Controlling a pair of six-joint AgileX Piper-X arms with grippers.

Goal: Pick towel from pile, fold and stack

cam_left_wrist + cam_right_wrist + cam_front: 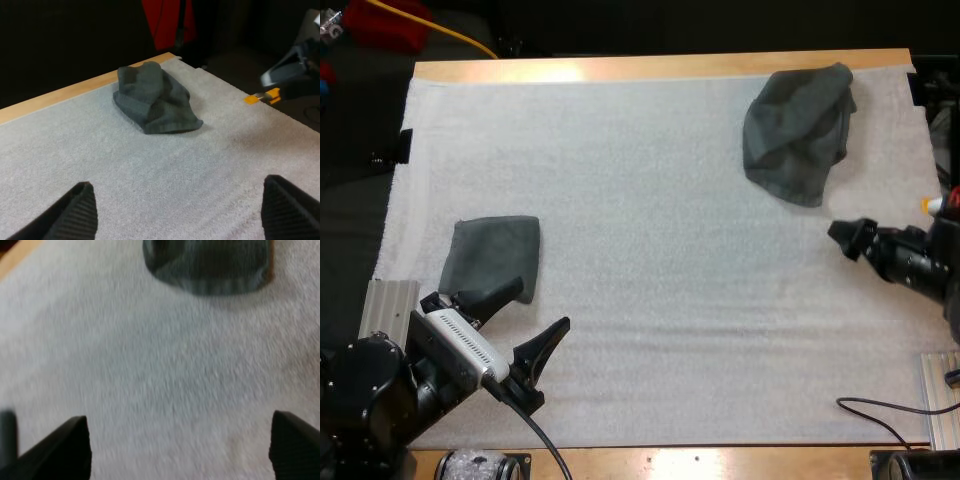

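Nearest, left fingers [545, 345] spread open and empty just beside a folded towel [490, 258], right fingers [847, 238] apart and empty, short of the crumpled towel [798, 130] beyond them on the white mat [670, 300]; apparently one towel done, the crumpled one yet to pick, fold, stack.

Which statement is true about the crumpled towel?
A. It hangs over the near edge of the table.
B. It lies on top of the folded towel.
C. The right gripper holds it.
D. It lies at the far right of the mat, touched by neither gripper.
D: the crumpled towel lies at the far right of the mat, clear of the right gripper, and far from the folded towel and the left gripper.
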